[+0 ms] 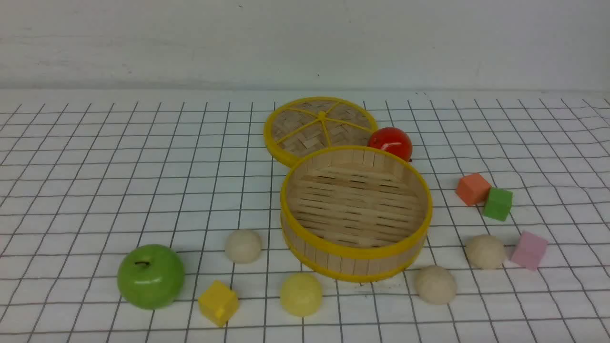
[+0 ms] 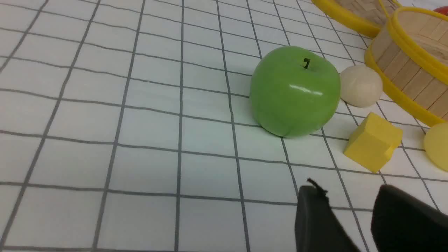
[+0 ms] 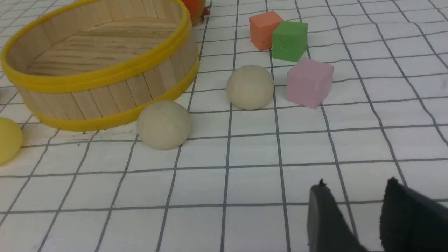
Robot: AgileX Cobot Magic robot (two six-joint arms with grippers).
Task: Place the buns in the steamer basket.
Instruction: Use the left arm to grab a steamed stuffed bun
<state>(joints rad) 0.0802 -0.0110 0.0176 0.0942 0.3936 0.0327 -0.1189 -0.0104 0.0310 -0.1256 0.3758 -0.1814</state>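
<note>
A: Where are the buns?

B: All four lie on the checked cloth (image 1: 95, 190), none inside the steamer basket (image 1: 355, 252). The left cream bun (image 1: 243, 246) sits just left of the basket's near wall. The pale yellow bun (image 1: 300, 294) is nearer to us, just in front of the basket. The middle cream bun (image 1: 435, 284) lies close to the basket's near-right wall. The right cream bun (image 1: 485, 251) is farther right, just beside a pink cube (image 1: 529, 249).

A: And the basket itself?

B: It stands open side up in the middle of the cloth, its slatted floor bare. The woven lid (image 1: 319, 125) lies flat behind it, with a red fruit (image 1: 391, 143) at the lid's right edge. I cannot tell whether lid and basket touch.

A: The grippers?

B: Neither shows in the front view. In its wrist view the left gripper (image 2: 350, 199) has its two black fingers parted with only cloth between them. It holds nothing and hangs short of a green apple (image 2: 295, 91) and a yellow cube (image 2: 372, 141). The right gripper (image 3: 357, 196) is likewise parted and holds nothing. It is over bare cloth, apart from the middle and right cream buns.

A: Anything else on the right?

B: An orange cube (image 1: 472, 188) and a green cube (image 1: 497, 204) sit side by side, farther back than the pink one.
</note>
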